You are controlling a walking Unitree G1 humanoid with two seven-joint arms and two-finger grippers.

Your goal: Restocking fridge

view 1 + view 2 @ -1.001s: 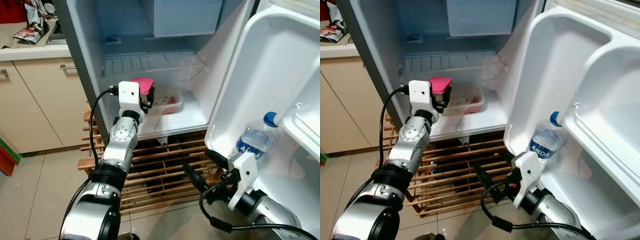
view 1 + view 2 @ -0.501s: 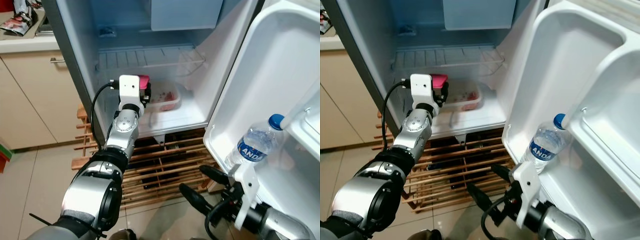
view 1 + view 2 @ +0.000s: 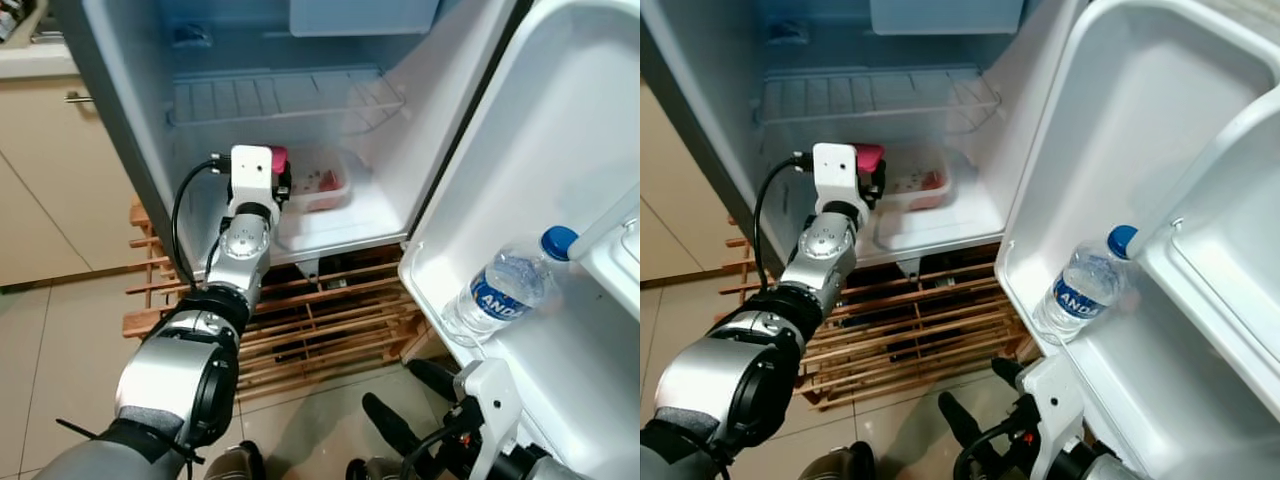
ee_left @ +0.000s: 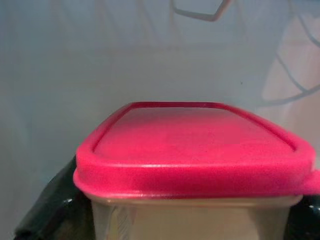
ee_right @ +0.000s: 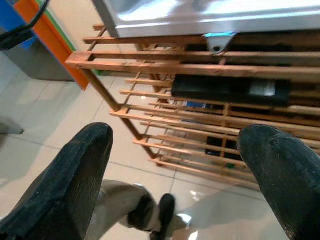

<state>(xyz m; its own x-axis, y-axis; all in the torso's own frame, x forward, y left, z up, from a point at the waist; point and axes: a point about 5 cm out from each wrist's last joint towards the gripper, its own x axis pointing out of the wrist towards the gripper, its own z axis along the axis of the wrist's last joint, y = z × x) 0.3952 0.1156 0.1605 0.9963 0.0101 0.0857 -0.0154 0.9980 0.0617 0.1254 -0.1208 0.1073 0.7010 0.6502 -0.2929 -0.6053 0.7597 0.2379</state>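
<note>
A clear container with a pink lid (image 4: pixel 195 150) is held by my left gripper (image 3: pixel 282 178), which is shut on it, one black finger (image 4: pixel 45 212) on each side. Gripper and container (image 3: pixel 279 157) are inside the open fridge, just above its white floor (image 3: pixel 340 222) and beside a clear tray of red food (image 3: pixel 326 184). My right gripper (image 3: pixel 412 405) hangs open low near the tiled floor, below the fridge door, with nothing between its fingers (image 5: pixel 75 185).
A water bottle with a blue cap (image 3: pixel 503 290) leans in the door's lower shelf (image 3: pixel 430 300). A wire shelf (image 3: pixel 280 98) spans the fridge above my left gripper. The fridge stands on a wooden slat rack (image 3: pixel 330 322). Beige cabinets (image 3: pixel 40 200) lie to the left.
The camera has come closer and tilted down. My left gripper has carried the pink-lidded container deeper into the fridge, toward the tray. My right gripper has sunk lower, still open.
</note>
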